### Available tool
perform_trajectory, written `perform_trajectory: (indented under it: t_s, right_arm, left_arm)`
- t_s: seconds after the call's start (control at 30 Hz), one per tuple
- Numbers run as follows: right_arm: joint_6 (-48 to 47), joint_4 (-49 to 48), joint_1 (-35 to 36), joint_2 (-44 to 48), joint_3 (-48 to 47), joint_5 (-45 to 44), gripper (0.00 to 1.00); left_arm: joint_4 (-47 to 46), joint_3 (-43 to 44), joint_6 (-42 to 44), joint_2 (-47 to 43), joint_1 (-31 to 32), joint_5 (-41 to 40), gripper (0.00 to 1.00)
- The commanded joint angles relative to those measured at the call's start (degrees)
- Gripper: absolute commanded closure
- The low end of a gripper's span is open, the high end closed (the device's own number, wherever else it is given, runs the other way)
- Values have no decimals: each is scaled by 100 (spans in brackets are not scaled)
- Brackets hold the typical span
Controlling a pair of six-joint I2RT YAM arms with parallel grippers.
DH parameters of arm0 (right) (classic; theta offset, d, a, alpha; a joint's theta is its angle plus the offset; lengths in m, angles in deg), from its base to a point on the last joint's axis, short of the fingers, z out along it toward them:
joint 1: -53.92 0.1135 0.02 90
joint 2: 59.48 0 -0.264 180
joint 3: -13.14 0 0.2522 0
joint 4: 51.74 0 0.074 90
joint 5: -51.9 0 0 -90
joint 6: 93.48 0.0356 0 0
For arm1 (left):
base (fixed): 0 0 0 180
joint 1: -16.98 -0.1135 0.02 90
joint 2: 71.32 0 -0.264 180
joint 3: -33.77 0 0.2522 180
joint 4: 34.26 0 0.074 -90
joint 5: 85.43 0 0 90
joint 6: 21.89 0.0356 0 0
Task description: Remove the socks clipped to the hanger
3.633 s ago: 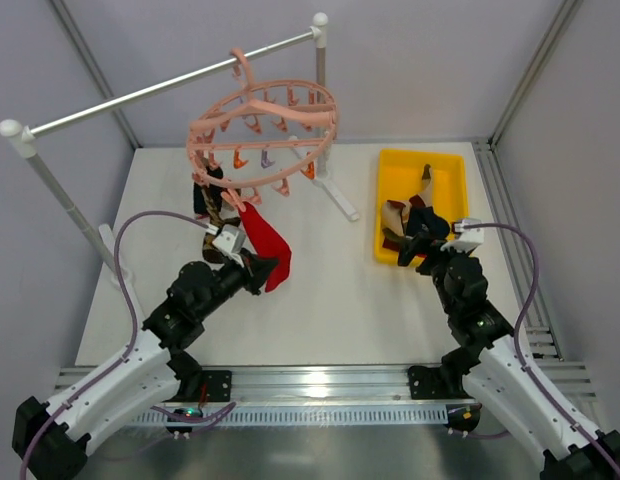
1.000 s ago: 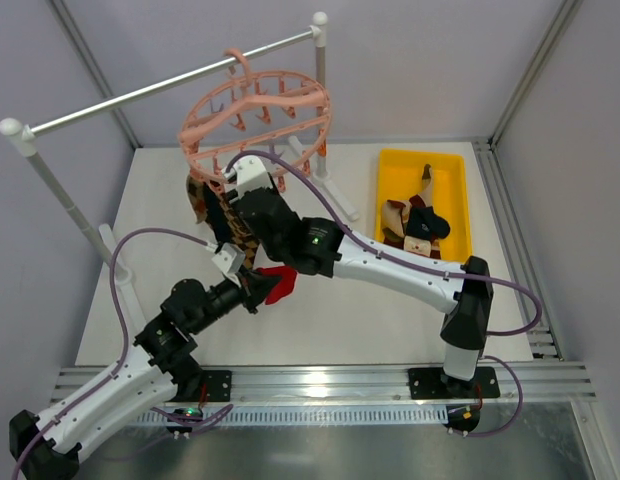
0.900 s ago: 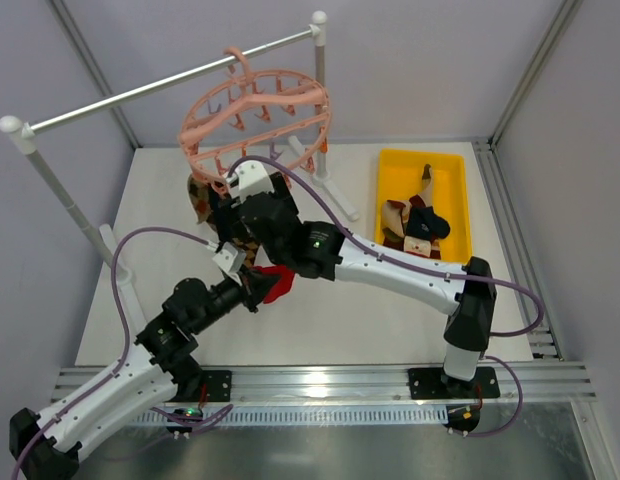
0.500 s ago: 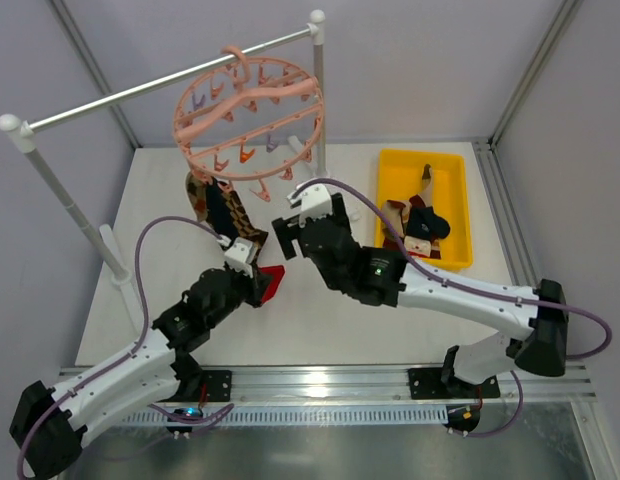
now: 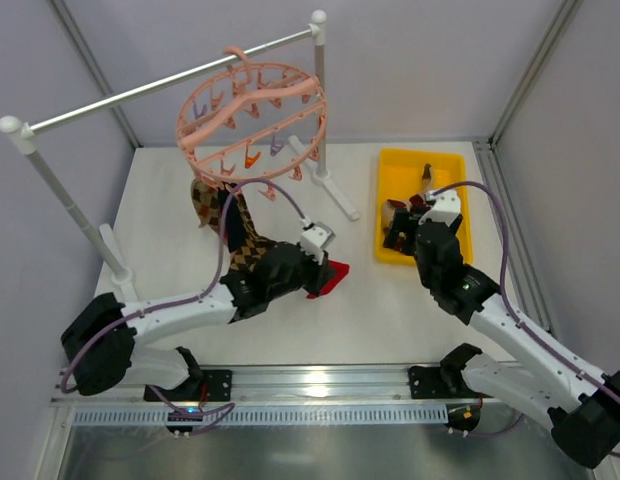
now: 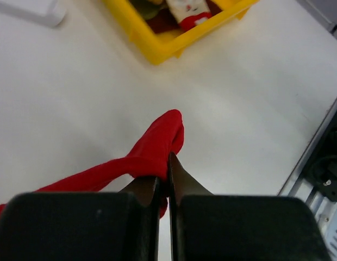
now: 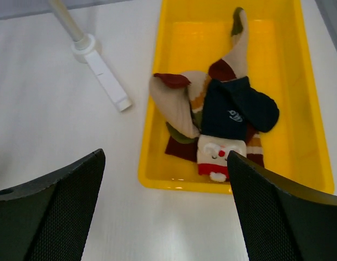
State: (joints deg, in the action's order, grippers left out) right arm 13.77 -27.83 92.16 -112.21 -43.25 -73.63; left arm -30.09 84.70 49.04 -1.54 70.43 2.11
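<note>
Pinching a red sock between closed fingers, the left gripper holds it over the white table — the fabric folds across the fingertips and trails off to one side. The right gripper hangs wide open, gripping nothing, above the yellow tray, where several socks lie heaped. Farther back, a brown argyle sock dangles from the pink hanger — its hook sits over the grey rail.

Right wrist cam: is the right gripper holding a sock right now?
No, the right gripper is wide open with nothing in it, facing the yellow plastic bin.
</note>
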Motion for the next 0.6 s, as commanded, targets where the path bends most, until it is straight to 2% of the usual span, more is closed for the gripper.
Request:
perform_trajectory:
  t_s: [0.0,0.2,0.37,0.43,0.57]
  right_arm:
    - [357,-145,-789,640,464,670,7]
    - [471,531,-1652,2309,730,-32,5]
    - [454,988,-1714,3698,792,-849,3]
    - [419,1085,-1714,4232,800,-991,3]
    - [375,1322,-1714,4631,713,-974,2]
  left_arm:
    - [-422,1106,430,982,585,44,100]
    - [-334,3110,492,2975,667,491,100]
    - [-149,5183,597,4296,667,755,100]
    - [17,6173,676,4944,667,607,100]
    - [115,7557,712,5799,658,116,100]
